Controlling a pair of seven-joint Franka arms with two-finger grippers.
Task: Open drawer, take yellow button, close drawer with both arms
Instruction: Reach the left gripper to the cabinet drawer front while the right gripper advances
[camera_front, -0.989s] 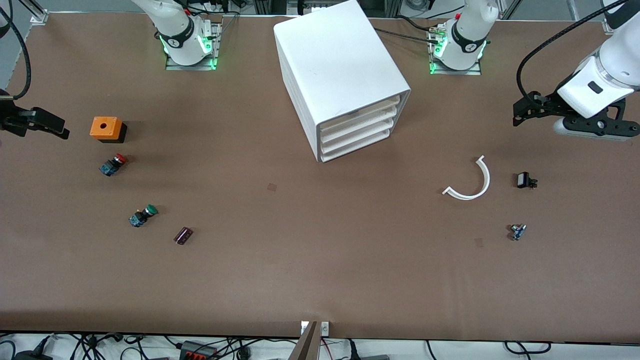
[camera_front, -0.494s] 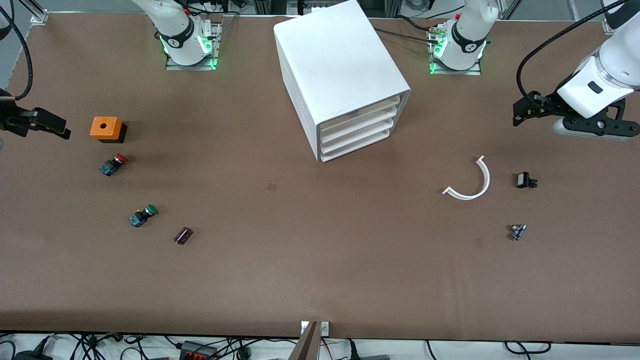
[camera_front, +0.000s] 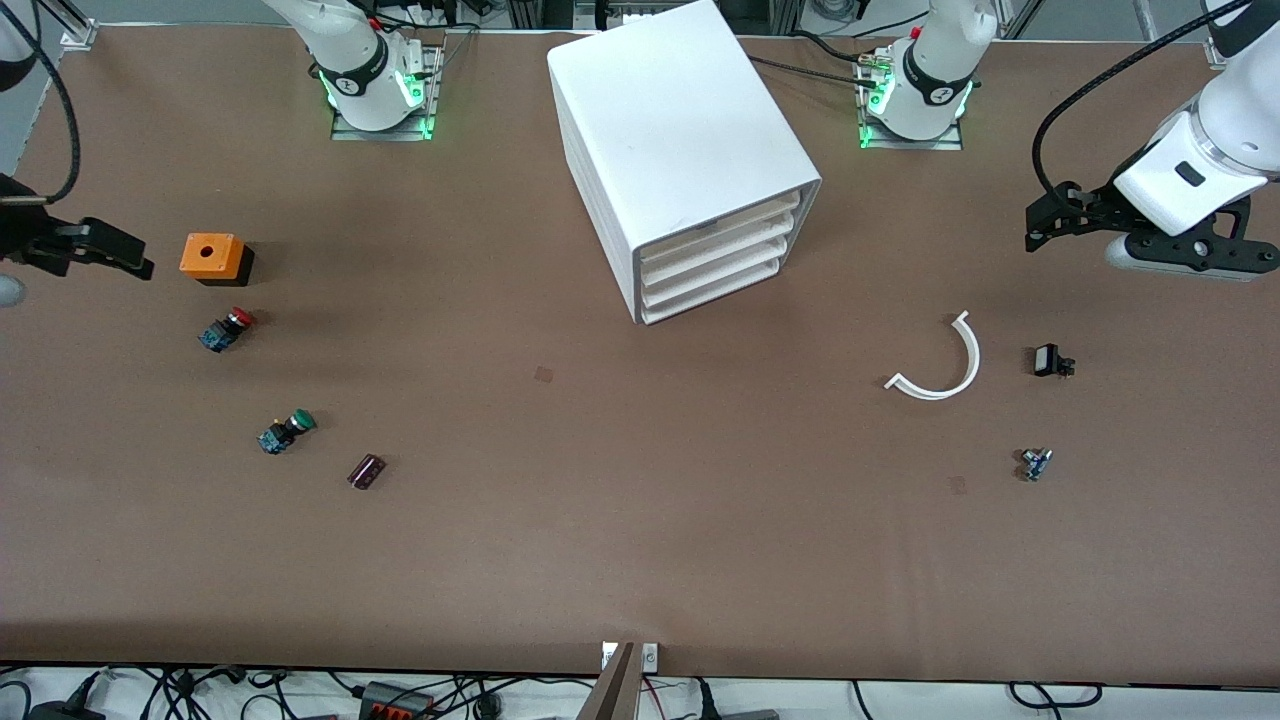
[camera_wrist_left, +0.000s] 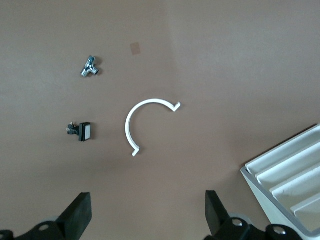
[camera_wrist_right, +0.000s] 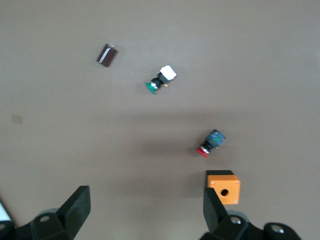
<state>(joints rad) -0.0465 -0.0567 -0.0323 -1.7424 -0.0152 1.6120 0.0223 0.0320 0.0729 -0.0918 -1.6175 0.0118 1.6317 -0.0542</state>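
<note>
Drawer (camera_front: 720, 222) closed in cabinet (camera_front: 670, 130), well apart from both pincers, left pincer (camera_wrist_left: 146, 220) and right pincer (camera_wrist_right: 145, 212) spread wide, empty

Brown matte table (camera_front: 620, 540) fills the view — even overhead light, soft shadows. Along its near edge, a white strip with tangled black cables (camera_front: 450, 692). Metal framing (camera_front: 1010, 15) along the robots' edge.

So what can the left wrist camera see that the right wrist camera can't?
Only the left wrist view shows the white curved strip, a small black part, a small metal part and a corner of the drawer cabinet. Only the right wrist view shows the orange box, the red-capped button, the green-capped button and a dark cylinder. Both show the brown table and open black jaws.
</note>
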